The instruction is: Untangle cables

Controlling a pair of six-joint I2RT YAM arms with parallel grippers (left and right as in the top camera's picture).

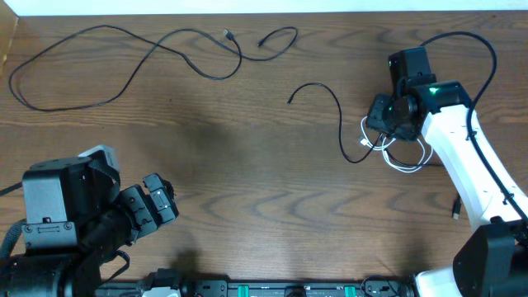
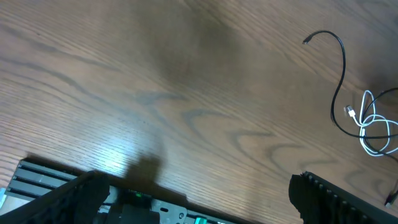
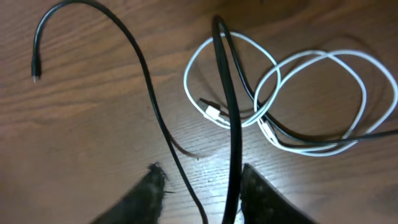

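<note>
Cables [image 1: 341, 132] on the worktop [image 1: 272, 206]: a tangle by the right hand [image 3: 202, 180], and a long black cable [image 1: 216, 77] well apart.
The right hand is narrowed astride a black cable [image 3: 231, 124] that crosses the white cable [image 3: 213, 112] (no clamp visible). The left hand [image 1: 158, 200] is wide and empty.

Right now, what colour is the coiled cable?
The cable is white, clearest in the right wrist view.
</note>
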